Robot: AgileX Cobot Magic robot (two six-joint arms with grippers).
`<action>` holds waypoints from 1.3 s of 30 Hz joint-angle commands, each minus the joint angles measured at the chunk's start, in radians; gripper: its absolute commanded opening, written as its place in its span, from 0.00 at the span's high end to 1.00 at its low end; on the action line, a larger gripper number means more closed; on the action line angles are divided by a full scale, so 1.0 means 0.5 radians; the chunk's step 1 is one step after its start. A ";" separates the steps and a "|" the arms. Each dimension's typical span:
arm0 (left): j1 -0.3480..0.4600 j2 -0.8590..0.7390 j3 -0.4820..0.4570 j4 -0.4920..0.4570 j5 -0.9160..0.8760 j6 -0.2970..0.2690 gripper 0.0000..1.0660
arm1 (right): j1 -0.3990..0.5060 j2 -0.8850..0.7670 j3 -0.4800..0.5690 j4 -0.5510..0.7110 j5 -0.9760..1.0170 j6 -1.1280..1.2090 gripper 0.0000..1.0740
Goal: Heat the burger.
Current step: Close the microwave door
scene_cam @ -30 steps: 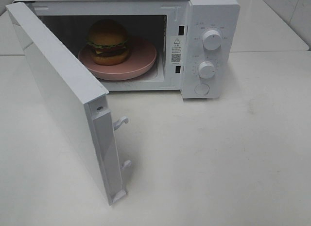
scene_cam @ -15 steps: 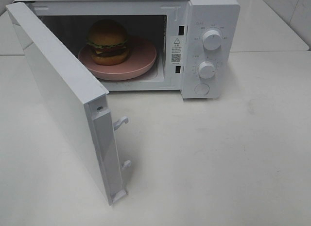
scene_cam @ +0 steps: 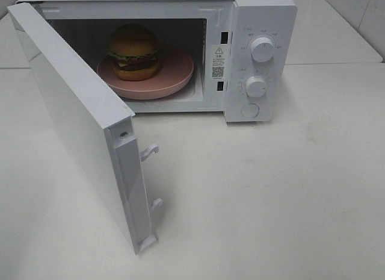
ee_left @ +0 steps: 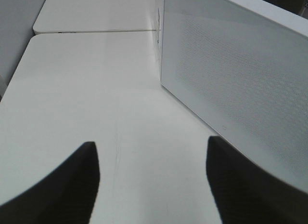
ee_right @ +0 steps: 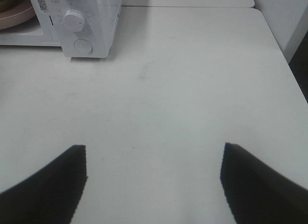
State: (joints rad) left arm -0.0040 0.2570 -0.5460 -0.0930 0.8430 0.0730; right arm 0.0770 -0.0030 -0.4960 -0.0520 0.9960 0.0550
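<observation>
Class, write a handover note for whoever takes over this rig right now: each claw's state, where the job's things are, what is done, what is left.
Left claw: open, empty, near the outer face of the microwave door.
Right claw: open, empty, over the table in front of the microwave.
Burger: on the pink plate inside the microwave.
Done: burger loaded.
Left: shut the open door, then probably turn the knobs.

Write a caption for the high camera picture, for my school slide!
A burger sits on a pink plate inside a white microwave whose door stands wide open.
</observation>
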 commanded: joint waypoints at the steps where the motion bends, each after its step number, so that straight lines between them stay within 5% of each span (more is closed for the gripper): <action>1: -0.002 0.118 0.026 -0.016 -0.138 -0.016 0.67 | -0.014 -0.060 0.000 0.002 0.004 -0.012 0.29; 2: -0.002 0.118 0.026 -0.016 -0.138 -0.016 0.67 | -0.014 -0.060 0.000 0.002 0.004 -0.012 0.29; 3: -0.002 0.194 0.030 -0.012 -0.188 -0.016 0.81 | -0.014 -0.060 0.000 0.002 0.004 -0.012 0.29; 6: -0.002 0.312 0.032 -0.012 -0.300 -0.014 1.00 | -0.014 -0.060 0.000 0.002 0.004 -0.012 0.29; 27: -0.002 0.802 0.548 0.020 -1.996 -0.002 1.00 | -0.014 -0.060 0.000 0.002 0.004 -0.012 0.29; 39: -0.002 1.342 0.578 0.418 -2.540 -0.096 1.00 | -0.014 -0.060 0.000 0.002 0.004 -0.012 0.29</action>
State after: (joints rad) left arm -0.0040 0.9230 -0.2630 0.0990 -0.3940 0.0350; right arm 0.0770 -0.0030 -0.4960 -0.0520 0.9960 0.0550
